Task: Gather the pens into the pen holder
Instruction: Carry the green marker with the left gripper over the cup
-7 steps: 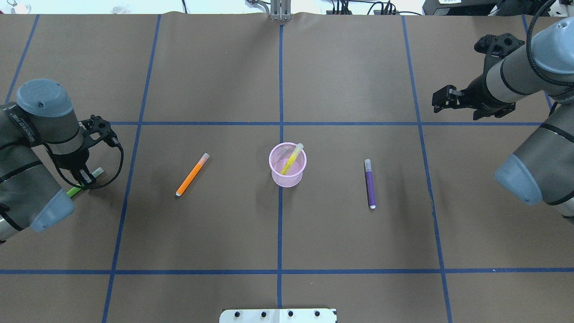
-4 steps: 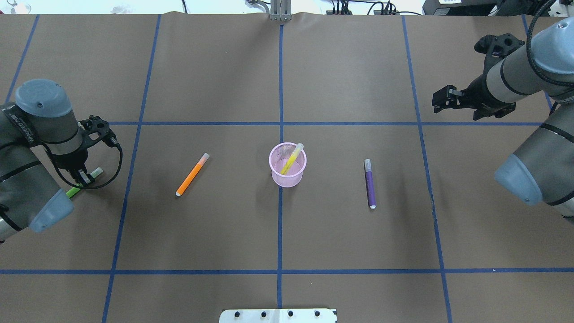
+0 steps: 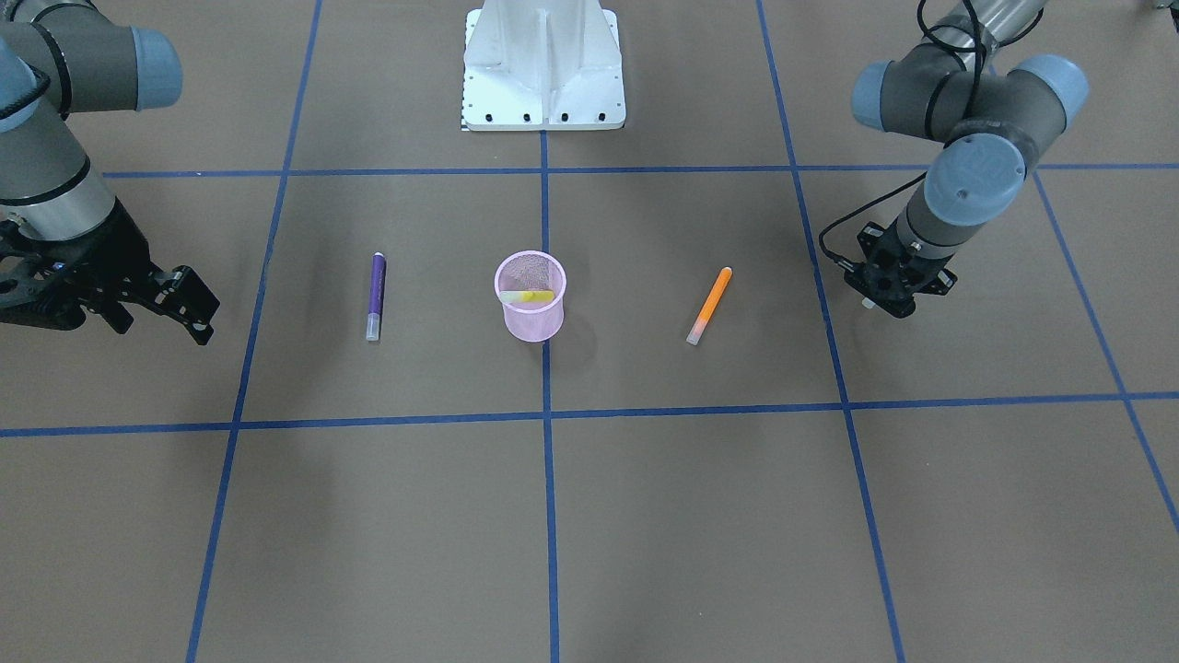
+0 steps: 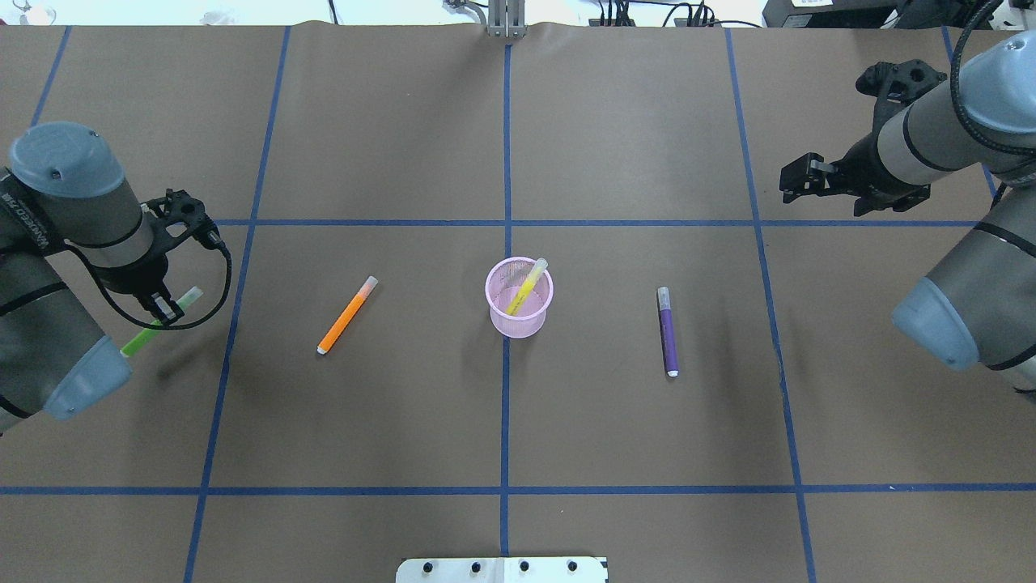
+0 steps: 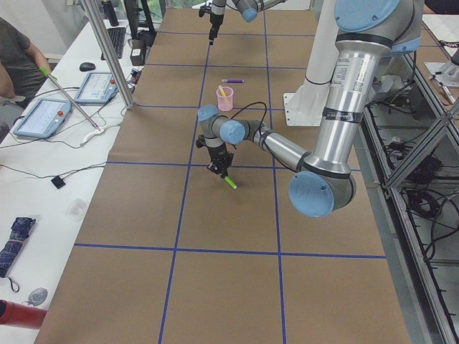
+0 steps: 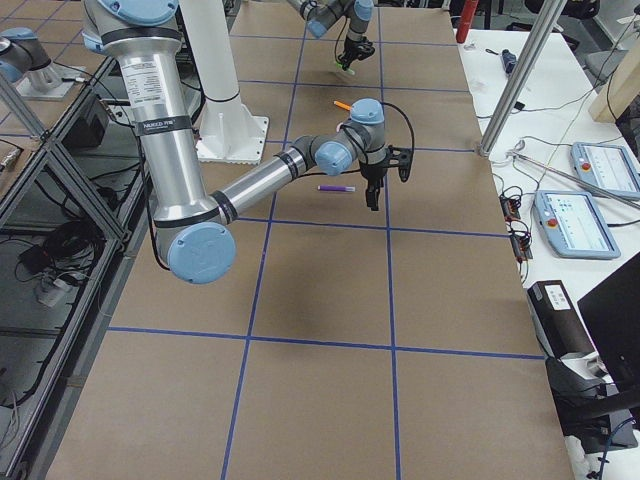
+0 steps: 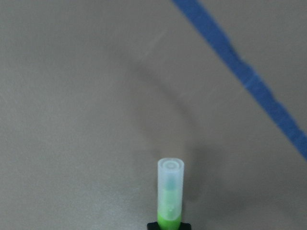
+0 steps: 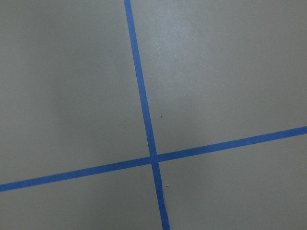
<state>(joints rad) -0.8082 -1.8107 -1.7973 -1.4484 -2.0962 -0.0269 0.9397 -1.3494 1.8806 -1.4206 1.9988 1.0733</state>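
— Where is the green pen [image 4: 139, 340]?
— Pinched in the left claw [image 4: 164, 312], a little toward its capped end, clear of the desk [image 4: 405, 421]. The cup [image 4: 518, 325] stands well off to that claw's right, beyond the orange pen [image 4: 346, 316].
— How does it handle?
— Probably light, stiff and slick. A mid-barrel hold should resist swivelling best.
— And the right claw [image 4: 787, 185]?
— Spread, holding nothing, with the purple pen [image 4: 668, 332] the one nearest it. A yellow pen [image 4: 526, 289] leans inside the cup.
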